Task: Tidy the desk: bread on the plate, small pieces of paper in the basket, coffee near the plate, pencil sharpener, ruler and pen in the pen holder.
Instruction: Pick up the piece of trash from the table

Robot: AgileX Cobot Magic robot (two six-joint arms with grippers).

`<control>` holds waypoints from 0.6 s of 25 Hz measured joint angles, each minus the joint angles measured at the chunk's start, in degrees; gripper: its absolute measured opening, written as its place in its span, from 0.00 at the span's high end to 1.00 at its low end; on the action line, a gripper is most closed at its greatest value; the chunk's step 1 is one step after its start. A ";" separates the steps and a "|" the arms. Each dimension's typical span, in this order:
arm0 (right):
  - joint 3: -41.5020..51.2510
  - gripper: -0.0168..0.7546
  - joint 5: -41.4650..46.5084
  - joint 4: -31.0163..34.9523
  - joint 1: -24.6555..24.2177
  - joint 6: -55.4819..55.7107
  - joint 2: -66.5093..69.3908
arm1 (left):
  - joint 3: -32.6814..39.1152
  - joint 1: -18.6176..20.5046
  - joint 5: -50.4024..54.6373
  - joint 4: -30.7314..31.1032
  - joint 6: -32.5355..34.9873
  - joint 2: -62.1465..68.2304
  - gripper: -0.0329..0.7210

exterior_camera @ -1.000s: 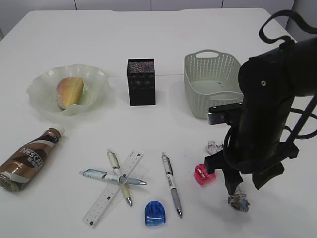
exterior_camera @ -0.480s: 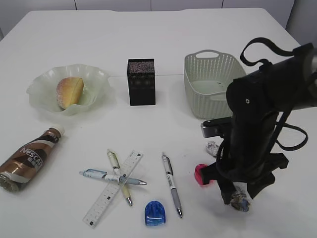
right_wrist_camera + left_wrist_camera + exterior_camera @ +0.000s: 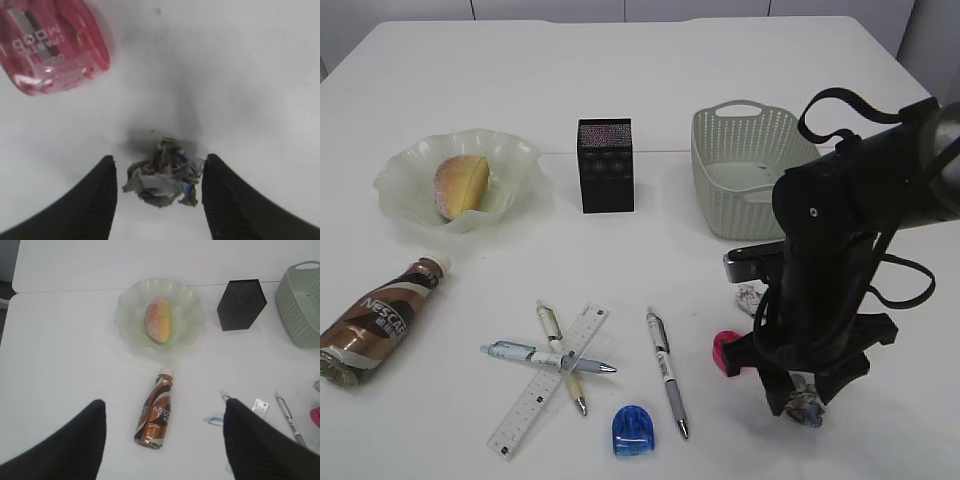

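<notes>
My right gripper [image 3: 159,187] is down at the desk [image 3: 740,90], fingers spread either side of a crumpled paper ball [image 3: 162,180], not clamped | pink sharpener [image 3: 50,42] just beside | my left gripper [image 3: 165,440] hangs open above the coffee [image 3: 156,410] | bread [image 3: 460,185] on plate [image 3: 405,165] | basket [image 3: 745,170] near.

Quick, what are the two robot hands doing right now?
Left gripper: open, holding nothing, up above the desk.
Right gripper: open, fingers on either side of a paper ball, not squeezing it yet.
</notes>
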 joint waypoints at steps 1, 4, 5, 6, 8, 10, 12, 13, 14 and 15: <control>0.00 0.47 -0.14 0.00 0.00 0.00 0.00 | 0.00 0.00 0.00 0.00 0.00 0.00 0.25; 0.00 0.54 -0.35 0.00 0.00 0.00 0.00 | 0.00 0.00 0.00 0.00 0.00 0.00 0.25; 0.00 0.56 -0.35 0.00 0.00 0.00 0.00 | 0.00 0.00 0.00 0.00 0.00 0.00 0.25; 0.00 0.58 -0.35 0.00 0.00 0.00 0.00 | 0.00 0.00 0.00 0.00 0.00 0.00 0.25; 0.00 0.62 -0.35 0.00 0.00 0.00 0.00 | 0.00 0.00 0.00 0.00 0.00 0.00 0.25; 0.00 0.66 -0.35 0.00 0.00 0.00 0.00 | 0.00 0.00 0.00 0.00 0.00 0.00 0.25; 0.00 0.71 -0.35 0.11 0.00 0.00 0.00 | 0.00 0.00 0.00 0.00 0.00 -0.02 0.25; 0.00 0.75 -0.35 0.22 0.00 0.00 0.00 | 0.00 0.00 0.00 0.00 0.00 -0.12 0.25; 0.00 0.80 -0.24 0.31 0.00 0.00 0.00 | 0.00 0.00 0.00 0.00 0.00 -0.15 0.25; 0.00 0.85 -0.23 0.31 0.00 -0.10 0.00 | 0.00 0.00 0.00 0.00 0.00 -0.26 0.25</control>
